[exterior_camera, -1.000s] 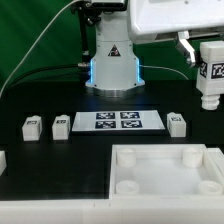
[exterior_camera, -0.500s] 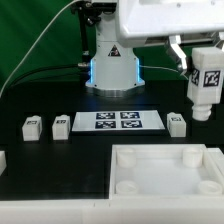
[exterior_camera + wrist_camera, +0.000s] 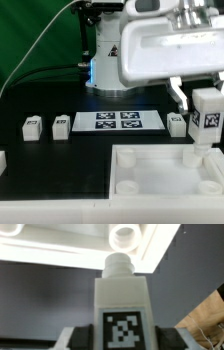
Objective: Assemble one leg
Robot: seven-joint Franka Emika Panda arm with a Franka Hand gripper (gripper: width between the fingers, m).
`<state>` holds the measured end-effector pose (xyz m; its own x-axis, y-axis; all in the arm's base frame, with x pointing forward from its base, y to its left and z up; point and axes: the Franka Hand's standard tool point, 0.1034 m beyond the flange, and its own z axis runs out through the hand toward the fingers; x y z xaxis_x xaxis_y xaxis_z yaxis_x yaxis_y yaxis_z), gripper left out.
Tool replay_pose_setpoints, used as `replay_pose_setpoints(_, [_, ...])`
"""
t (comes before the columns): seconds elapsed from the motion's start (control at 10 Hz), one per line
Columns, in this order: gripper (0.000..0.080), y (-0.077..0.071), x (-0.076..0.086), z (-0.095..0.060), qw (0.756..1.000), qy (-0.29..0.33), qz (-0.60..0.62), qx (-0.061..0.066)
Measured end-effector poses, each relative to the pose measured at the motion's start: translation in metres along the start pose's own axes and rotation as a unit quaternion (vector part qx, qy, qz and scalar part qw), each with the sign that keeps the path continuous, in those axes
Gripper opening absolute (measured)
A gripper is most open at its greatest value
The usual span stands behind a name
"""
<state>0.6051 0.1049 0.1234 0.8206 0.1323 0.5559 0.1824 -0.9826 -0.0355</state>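
A black matte table [image 3: 60, 150] spreads beneath the fingers [image 3: 72, 338] and runs well away from them toward the exterior view's left. Behind it, far from the fingers on that same side, hangs a green backdrop [image 3: 30, 35], evenly lit and plain. A thin white cable [image 3: 42, 40] curves across the green, down toward the table's far edge. The light is bright and soft, and the tabletop carries a faint sheen. In the wrist view the tabletop around the fingers reads as dark grey. Off to one side of them a brownish patch [image 3: 205, 318] shows, too blurred to name.
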Motion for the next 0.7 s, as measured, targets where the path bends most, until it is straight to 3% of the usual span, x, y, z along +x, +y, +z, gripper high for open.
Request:
replay_pose_setpoints(0.4, [0.0294,-0.008,-0.008,0.024,1.0,0.015,0.002,0.006])
replay_pose_setpoints(0.7, [0.0294,-0.002,-0.013,0.029,1.0,0.01,0.001,0.003])
